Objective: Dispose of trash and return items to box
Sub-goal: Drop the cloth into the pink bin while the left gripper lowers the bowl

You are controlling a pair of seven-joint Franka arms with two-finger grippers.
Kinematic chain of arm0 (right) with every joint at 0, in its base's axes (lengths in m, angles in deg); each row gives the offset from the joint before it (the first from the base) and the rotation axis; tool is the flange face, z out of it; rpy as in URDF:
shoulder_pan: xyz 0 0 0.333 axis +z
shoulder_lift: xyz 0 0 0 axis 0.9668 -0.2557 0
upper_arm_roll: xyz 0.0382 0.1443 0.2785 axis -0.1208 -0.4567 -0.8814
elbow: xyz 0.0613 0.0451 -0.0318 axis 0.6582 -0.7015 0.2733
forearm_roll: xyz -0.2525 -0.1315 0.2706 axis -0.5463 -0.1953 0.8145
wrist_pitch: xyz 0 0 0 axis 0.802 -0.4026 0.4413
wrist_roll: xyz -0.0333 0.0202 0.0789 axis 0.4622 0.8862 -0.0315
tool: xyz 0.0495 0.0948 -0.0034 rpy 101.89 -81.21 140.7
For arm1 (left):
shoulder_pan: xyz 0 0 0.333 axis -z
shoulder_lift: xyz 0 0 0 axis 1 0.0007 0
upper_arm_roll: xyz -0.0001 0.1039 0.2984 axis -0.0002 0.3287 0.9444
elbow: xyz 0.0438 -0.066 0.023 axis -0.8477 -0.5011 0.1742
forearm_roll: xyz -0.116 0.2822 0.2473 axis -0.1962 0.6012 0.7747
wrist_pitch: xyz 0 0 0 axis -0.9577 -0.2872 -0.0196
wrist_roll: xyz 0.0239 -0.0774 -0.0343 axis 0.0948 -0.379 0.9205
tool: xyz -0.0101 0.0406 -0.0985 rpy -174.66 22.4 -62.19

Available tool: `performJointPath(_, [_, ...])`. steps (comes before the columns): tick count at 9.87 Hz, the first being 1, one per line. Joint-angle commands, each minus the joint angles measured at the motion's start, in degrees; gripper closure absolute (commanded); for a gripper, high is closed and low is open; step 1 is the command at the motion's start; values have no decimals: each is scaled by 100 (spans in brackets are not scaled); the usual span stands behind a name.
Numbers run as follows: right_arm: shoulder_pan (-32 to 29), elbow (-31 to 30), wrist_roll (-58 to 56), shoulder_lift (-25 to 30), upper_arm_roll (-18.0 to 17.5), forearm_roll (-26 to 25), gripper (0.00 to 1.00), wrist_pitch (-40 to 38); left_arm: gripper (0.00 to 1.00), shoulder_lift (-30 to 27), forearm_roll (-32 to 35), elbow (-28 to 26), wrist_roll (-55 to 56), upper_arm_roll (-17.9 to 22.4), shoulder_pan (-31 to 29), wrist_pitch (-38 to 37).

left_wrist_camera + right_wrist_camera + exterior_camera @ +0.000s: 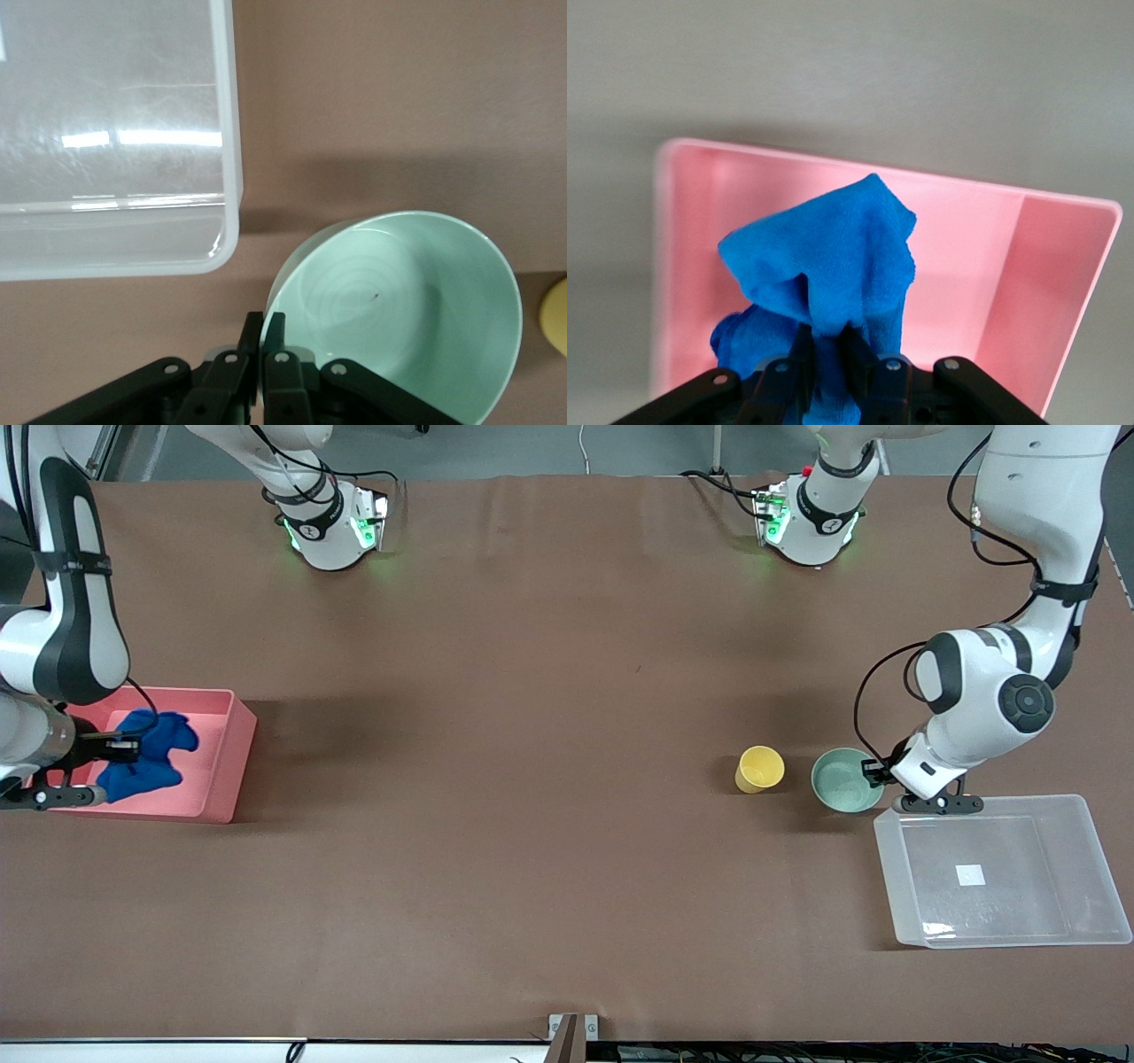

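My left gripper (880,772) is shut on the rim of the mint-green bowl (846,781), one finger inside and one outside, as the left wrist view (263,320) shows. The bowl (407,310) is beside a corner of the clear box (1045,903), whose rim (232,133) shows close by. The yellow cup (759,769) stands upright beside the bowl, toward the right arm's end, and shows at the picture's edge in the left wrist view (556,314). My right gripper (124,746) is shut on the blue cloth wad (151,757) over the pink bin (226,762). In the right wrist view the gripper (826,336) pinches a fold of the cloth (833,248).
The pink bin's inside (983,257) holds nothing but the hanging cloth. The box holds only its white sticker (971,875). Both arm bases stand along the table's edge farthest from the front camera.
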Motion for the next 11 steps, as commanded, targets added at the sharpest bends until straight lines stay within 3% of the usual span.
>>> performJointPath(1, [-80,-1078,-444,61,276,-110,97,1461,100,-87,-29,941,-349,-16,-43,-1273])
performJointPath(2, [-132,-1439,-445,-9,311,-101,96,1964,100,-26,-38,1443,-533,10,-69,-1644])
performJointPath(3, [-150,-1608,-454,-140,321,-101,76,2274,100,166,-4,1909,-892,10,-217,-1700])
performJointPath(4, [-194,-1584,-480,-255,312,-84,1,2285,100,455,-29,2470,-1339,10,-297,-1718])
performJointPath(6, [-133,-1453,-445,-143,312,-40,0,2015,100,1201,-3,3491,-1658,10,-578,-1894])
performJointPath(8, [-37,-595,-419,138,268,196,0,589,100,1887,-30,4195,-1906,36,-684,-1885])
performJointPath(9, [33,-112,-262,288,251,546,0,-246,100,2134,-21,4373,-1967,45,-719,-1798])
performJointPath(11, [87,628,700,647,-108,699,0,-1322,100,2469,-21,4445,-2099,98,-877,-1413])
